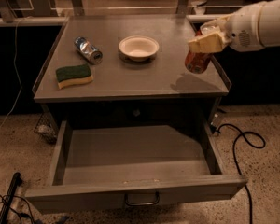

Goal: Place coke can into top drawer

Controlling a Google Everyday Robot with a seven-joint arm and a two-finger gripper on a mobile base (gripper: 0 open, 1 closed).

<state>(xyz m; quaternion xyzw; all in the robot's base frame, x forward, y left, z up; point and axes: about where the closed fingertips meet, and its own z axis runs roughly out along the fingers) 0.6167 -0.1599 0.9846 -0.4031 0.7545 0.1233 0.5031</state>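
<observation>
Red coke can [197, 62] pinched in the gripper [206, 43] at the upper right of the frame, with the top drawer [135, 188] open at the lower centre.

Your gripper hangs over the right edge of the cabinet top [130, 80], its pale fingers closed around the can's upper part. The can looks clear of the surface, judging by the shadow beneath it. Its long axis is close to upright, with the base tipped slightly toward the left. The red lower body shows, with the silver top peeking out above the fingers. The drawer's bare grey floor lies below and to the left of the can in the frame, pulled well out past the cabinet front, handle [142, 200] nearest the bottom edge. You probably need to bring the can forward past the cabinet's front lip before lowering it, keeping that near-upright axis. The bowl [138, 47], sponge [74, 75] and silver-and-blue can [88, 50] sit well apart to the left.
</observation>
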